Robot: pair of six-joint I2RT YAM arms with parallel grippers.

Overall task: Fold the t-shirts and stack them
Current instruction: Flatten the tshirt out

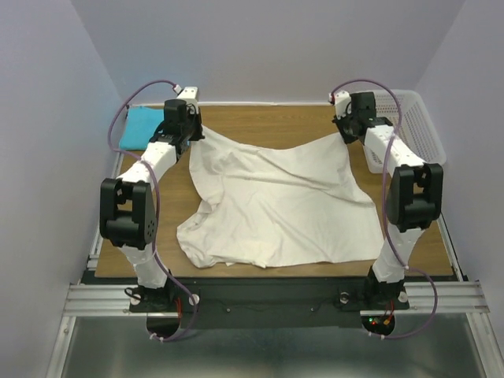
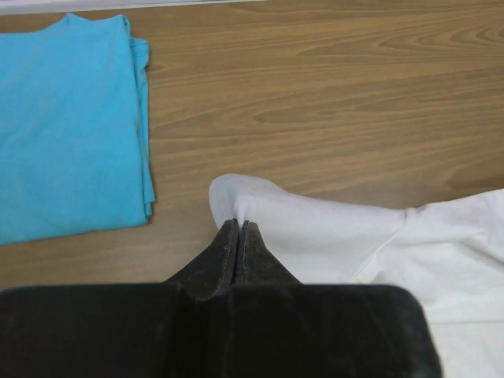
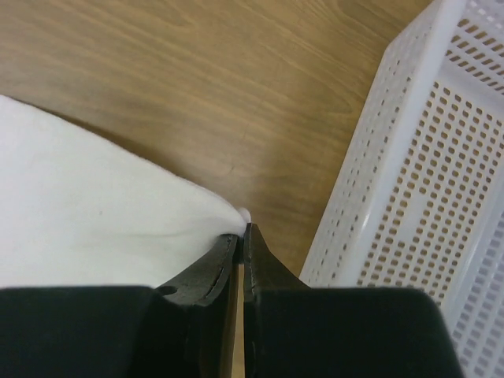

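The cream-white t-shirt point(image 1: 272, 201) lies spread over the middle of the wooden table, its two far corners lifted. My left gripper point(image 1: 191, 132) is shut on the far left corner, and the left wrist view shows the white cloth point(image 2: 315, 228) pinched at the fingertips point(image 2: 239, 224). At the far right corner, my right gripper point(image 1: 346, 130) is shut on the same white shirt point(image 3: 102, 213), with a small tip of cloth poking out past its jaws point(image 3: 243, 228). The turquoise-blue t-shirt point(image 2: 67, 126) lies folded at the table's far left corner point(image 1: 140, 127), beside the left gripper.
A white plastic mesh basket point(image 1: 413, 126) stands at the far right, close beside my right gripper point(image 3: 409, 197). Bare wood point(image 1: 268, 122) shows along the back between the two grippers. Grey walls close in the back and sides.
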